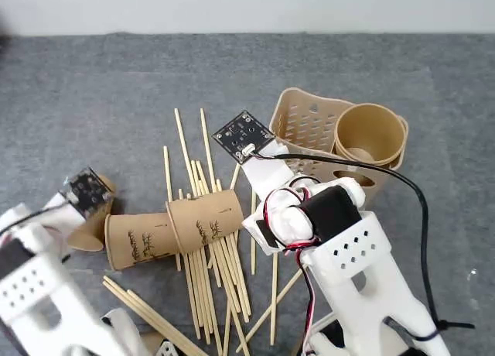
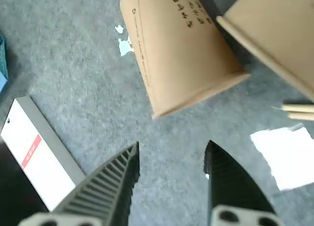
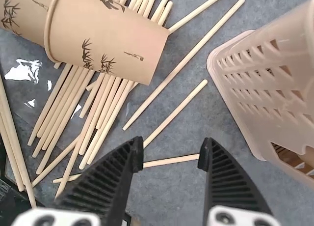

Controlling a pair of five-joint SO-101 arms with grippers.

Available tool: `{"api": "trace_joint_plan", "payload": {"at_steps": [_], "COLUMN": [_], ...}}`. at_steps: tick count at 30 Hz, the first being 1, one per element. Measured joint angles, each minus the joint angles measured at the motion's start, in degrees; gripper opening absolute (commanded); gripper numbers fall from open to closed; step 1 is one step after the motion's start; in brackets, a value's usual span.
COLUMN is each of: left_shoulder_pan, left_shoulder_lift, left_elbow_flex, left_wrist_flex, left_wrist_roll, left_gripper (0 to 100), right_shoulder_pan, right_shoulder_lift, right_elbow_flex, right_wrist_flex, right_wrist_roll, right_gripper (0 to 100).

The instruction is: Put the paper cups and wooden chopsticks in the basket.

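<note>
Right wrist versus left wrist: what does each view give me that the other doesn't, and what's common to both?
Right wrist view: the basket wall beside the open right gripper.
Left wrist view: the open left gripper over bare mat, a white-and-red card and a white paper scrap.
Common: paper cups tipped on their sides, chopsticks, and the grey mat.

Two nested paper cups (image 1: 174, 228) lie across the chopsticks (image 1: 203, 294), covering the pile's middle; the stick ends either side are bare; the right arm (image 1: 348, 248) stands over the gap beside the basket (image 1: 305, 124); another cup (image 1: 371, 131) fills the basket's side away from the pile, the rest open.
</note>
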Motion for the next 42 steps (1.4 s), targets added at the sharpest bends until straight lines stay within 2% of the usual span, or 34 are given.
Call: {"api": "trace_joint_plan", "payload": {"at_steps": [8, 16, 22, 27, 30, 37, 42], "left_shoulder_pan": [3.25, 5.54, 6.59, 6.86, 6.77, 6.86, 10.55], "left_shoulder_lift": [11.60, 13.71, 13.71, 13.71, 13.71, 13.71, 13.71], "left_elbow_flex": [0.00, 7.82, 9.41, 8.88, 4.22, -12.92, -23.56], "left_wrist_flex": [-10.64, -25.32, -27.78, -27.87, -23.12, -5.89, 4.48], "left_wrist_roll": [0.00, 6.33, 7.30, 13.19, 16.09, 25.85, 31.47], "left_gripper": [20, 1, 1, 1, 1, 1, 1], "right_shoulder_pan": [0.00, 0.00, 0.00, 0.26, 4.66, 23.56, 34.02], "right_shoulder_lift": [0.00, 0.00, -5.45, -14.24, -18.46, -19.96, -21.80], "right_elbow_flex": [0.00, 0.00, 0.00, 0.00, 0.00, -5.27, -7.38], "right_wrist_flex": [0.00, 0.00, 0.00, 0.00, 0.00, 4.84, 5.71], "right_wrist_roll": [0.00, 0.00, 0.00, 3.43, 5.10, 6.33, 10.37], "right_gripper": [19.9, 19.9, 19.8, 19.8, 19.8, 19.8, 19.8]}}
